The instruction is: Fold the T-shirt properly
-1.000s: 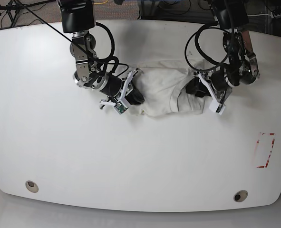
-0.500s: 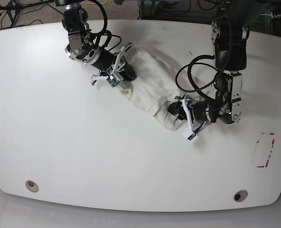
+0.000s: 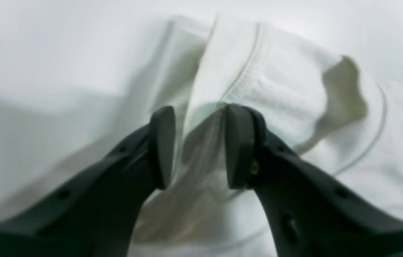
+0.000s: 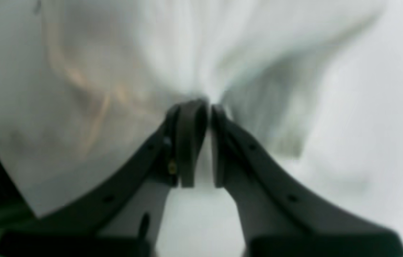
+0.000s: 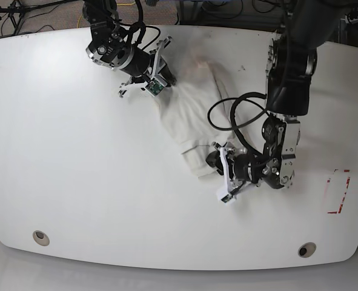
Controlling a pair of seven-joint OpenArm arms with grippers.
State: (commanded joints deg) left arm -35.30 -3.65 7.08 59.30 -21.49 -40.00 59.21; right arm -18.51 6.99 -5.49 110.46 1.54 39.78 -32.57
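The off-white T-shirt [image 5: 191,115] lies bunched in a long diagonal band on the white table, from near the far edge down toward the middle. My right gripper [image 5: 165,77] is at the band's upper end. In the right wrist view the right gripper [image 4: 208,107] is shut, with the T-shirt [image 4: 115,71] pinched at its tips. My left gripper [image 5: 212,159] is at the lower end. In the left wrist view the left gripper [image 3: 199,114] is clamped on a thick fold of the T-shirt [image 3: 287,92] beside a stitched hem. No logo shows.
The white table [image 5: 76,170] has a red marked rectangle [image 5: 338,191] at the right and two round holes [image 5: 40,237] [image 5: 306,250] near its front edge. Cables loop off both arms, and dark floor with wires lies beyond the far edge.
The right gripper has gone up toward the far edge and the left gripper down toward the near side. The shirt, held at both ends, has turned from a horizontal bunch into a stretched diagonal.
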